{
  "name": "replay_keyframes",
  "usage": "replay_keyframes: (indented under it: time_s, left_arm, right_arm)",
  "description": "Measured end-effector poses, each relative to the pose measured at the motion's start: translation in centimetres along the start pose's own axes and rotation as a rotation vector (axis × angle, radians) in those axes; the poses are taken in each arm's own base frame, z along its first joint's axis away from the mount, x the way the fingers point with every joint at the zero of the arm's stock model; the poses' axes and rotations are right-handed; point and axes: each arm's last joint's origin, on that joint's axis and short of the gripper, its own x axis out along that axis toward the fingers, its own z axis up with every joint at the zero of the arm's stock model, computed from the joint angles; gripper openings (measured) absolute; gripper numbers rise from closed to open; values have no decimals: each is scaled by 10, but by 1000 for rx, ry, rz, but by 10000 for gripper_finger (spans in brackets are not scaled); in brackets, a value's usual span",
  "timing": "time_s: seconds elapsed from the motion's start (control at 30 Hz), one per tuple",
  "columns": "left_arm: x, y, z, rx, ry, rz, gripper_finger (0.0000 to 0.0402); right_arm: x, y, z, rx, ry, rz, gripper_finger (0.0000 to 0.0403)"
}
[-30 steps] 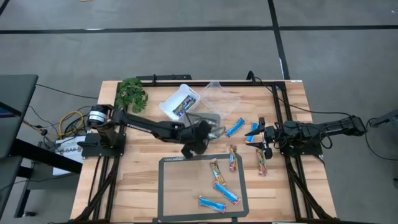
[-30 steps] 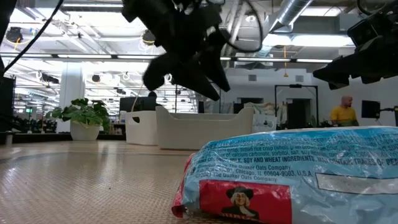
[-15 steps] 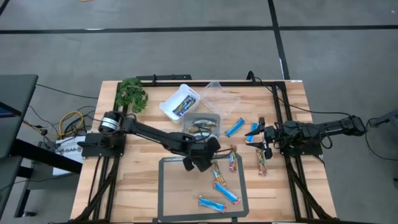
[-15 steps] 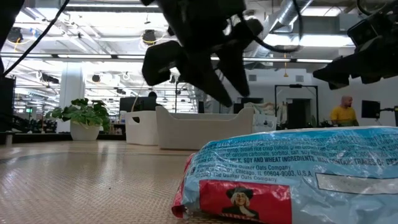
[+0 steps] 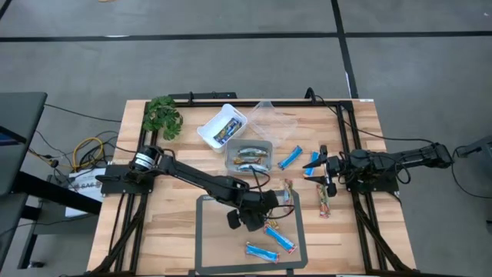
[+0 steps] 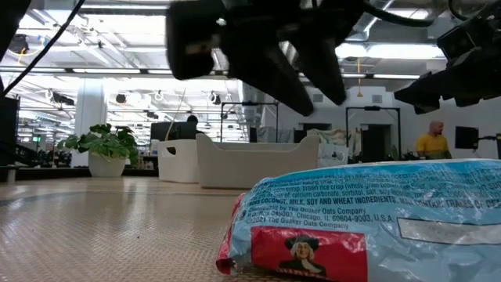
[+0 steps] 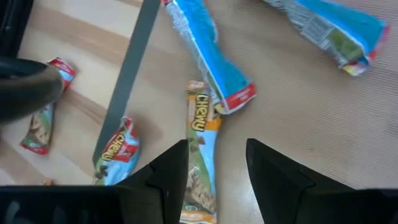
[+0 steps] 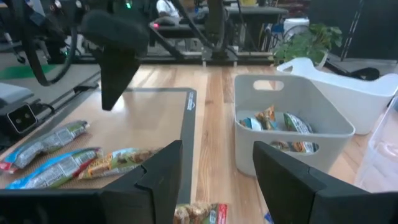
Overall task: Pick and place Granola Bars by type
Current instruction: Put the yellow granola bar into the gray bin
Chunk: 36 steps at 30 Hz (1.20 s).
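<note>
Left gripper (image 7: 216, 163) advanced over tan-orange "Chewy" bar (image 7: 201, 158).

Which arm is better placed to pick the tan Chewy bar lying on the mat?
Left. The left gripper hangs open right over the tan Chewy bar on the mat, while the right gripper waits off the mat, near the table's right side.

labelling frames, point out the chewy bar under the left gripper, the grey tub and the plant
Chewy bar (image 7: 200, 163), left wrist view, wrapper middle.
Grey tub (image 8: 320, 142), right wrist view, front wall.
Plant (image 5: 162, 117), high view, leaves.
</note>
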Motion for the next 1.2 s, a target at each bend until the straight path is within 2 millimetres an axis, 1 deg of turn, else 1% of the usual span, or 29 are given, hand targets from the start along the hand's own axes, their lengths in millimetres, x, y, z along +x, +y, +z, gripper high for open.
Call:
replay_keyframes:
  time_s: [0.1, 0.23, 0.33, 0.4, 0.53, 0.83, 1.0, 1.2]
  left_arm:
    - [12, -2, -4, -2, 25, -2, 154]
    - [28, 0, -8, 12, 45, 43, 154]
    - [31, 2, -11, 25, 62, 63, 154]
    - [36, 4, -11, 22, 54, 82, 154]
    - [47, 2, -16, 10, 60, 67, 154]
    - [49, 0, -19, 2, 60, 27, 154]
    - [68, -2, -26, 1, 78, 38, 155]
    - [70, 2, -27, 11, 98, 73, 153]
  right_arm:
    - [0, 0, 0, 0, -2, 0, 191]
    - [0, 0, 0, 0, -3, 0, 191]
    - [0, 0, 0, 0, 5, 0, 191]
    - [0, 0, -1, 0, 6, 1, 191]
    - [0, 0, -1, 0, 11, 1, 191]
    - [2, 0, -1, 0, 17, 1, 191]
    - [2, 0, -1, 0, 17, 0, 191]
    - [2, 0, -1, 0, 12, 0, 191]
